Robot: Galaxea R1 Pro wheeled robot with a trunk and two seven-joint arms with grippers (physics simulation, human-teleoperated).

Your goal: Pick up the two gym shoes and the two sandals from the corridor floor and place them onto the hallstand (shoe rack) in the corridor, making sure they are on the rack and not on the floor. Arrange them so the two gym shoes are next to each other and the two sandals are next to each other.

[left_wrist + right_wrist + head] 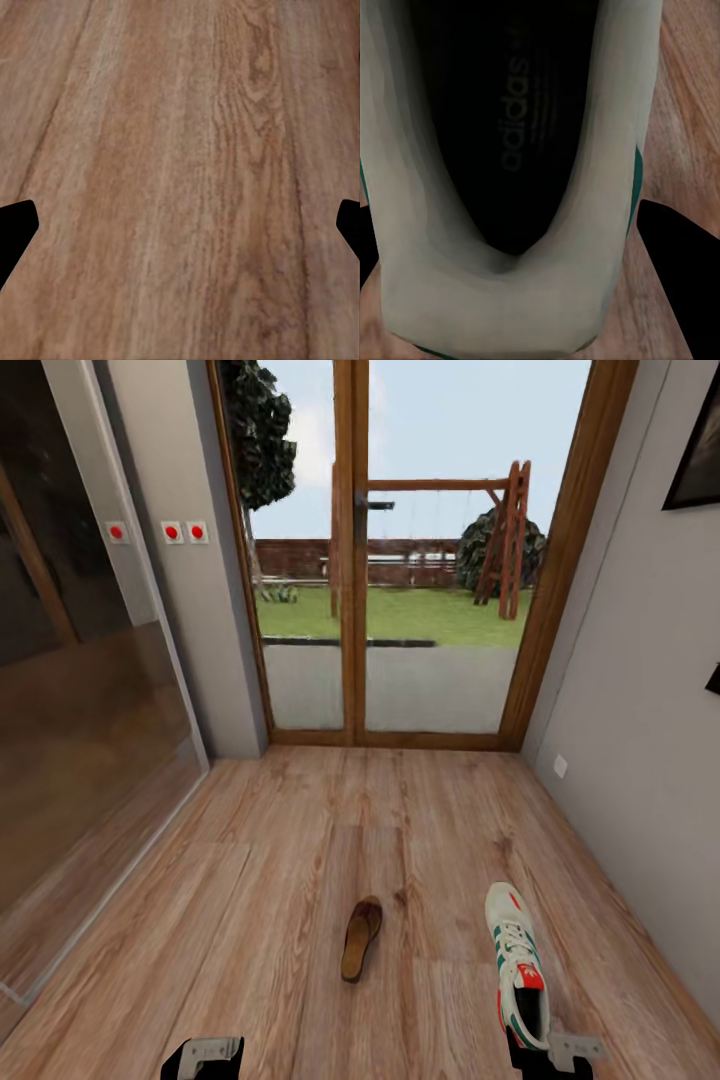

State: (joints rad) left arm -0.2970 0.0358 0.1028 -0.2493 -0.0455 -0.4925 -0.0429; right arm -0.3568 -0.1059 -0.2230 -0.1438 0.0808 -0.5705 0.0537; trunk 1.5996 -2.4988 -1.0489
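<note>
A: What is nearest to us?

B: Our right gripper (545, 1050), at the near edge of the corridor floor (300, 860). It is right over the heel of a gym shoe (518, 965). In the right wrist view we look straight down into the shoe's dark opening (510, 127), with a dark finger (675, 262) on either side of the heel.

A: Is it holding the shoe?

B: We cannot tell. The fingers stand on both sides of the shoe, but we cannot see them touch it.

A: Which way does the shoe lie?

B: Long way pointing away from us, heel near, toe far, close to the right wall. So the right arm is the near one for it.

A: And our left gripper (203, 1055)?

B: It hangs over bare floor, fingers (16, 229) wide apart, holding nothing.

A: What comes next, farther out?

B: A brown sandal (360, 938) near the middle of the floor, between our two grippers, also pointing away from us and leaning a bit right.

A: And past that?

B: Bare planks, then the big glass door (400, 560) with the garden outside.

A: What is hard to make out?

B: The grippers are cut off at the picture's edge, and the shoe hides the right fingertips.
</note>
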